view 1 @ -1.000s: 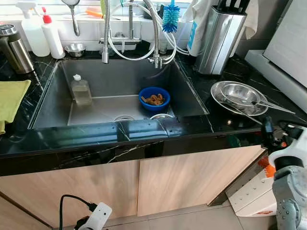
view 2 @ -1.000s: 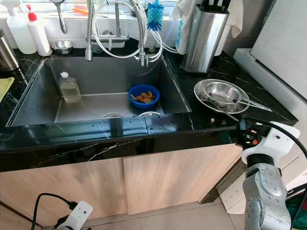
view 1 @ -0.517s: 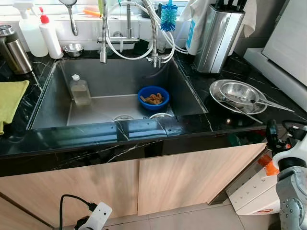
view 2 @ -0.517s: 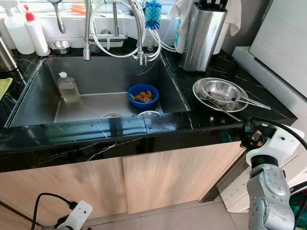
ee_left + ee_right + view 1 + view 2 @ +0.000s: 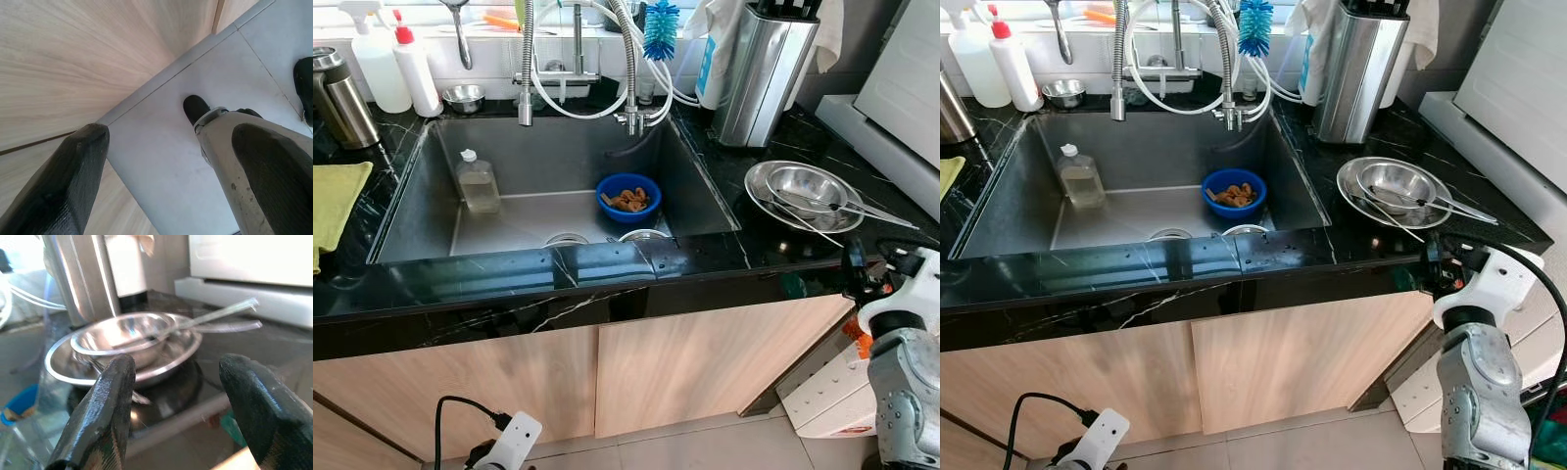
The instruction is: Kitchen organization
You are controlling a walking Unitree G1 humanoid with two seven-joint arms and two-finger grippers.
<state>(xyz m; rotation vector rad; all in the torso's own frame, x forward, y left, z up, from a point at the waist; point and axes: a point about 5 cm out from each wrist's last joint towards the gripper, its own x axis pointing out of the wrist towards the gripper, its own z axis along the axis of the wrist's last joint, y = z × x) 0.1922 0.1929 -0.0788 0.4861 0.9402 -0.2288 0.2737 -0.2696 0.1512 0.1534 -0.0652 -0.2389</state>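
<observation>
My right hand (image 5: 176,406) is hanging open and empty at the counter (image 5: 783,245) edge. I'm judging it should rise, then approach the steel bowl (image 5: 122,340) level.

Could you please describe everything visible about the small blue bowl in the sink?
The small round blue bowl looks like plastic and sits upright on the floor of the dark steel sink, toward its right side, below the pull-down faucet. It holds brownish food scraps. It stands close behind the round drain; whether they touch is unclear. The soap bottle stands well apart, on the left.
</observation>
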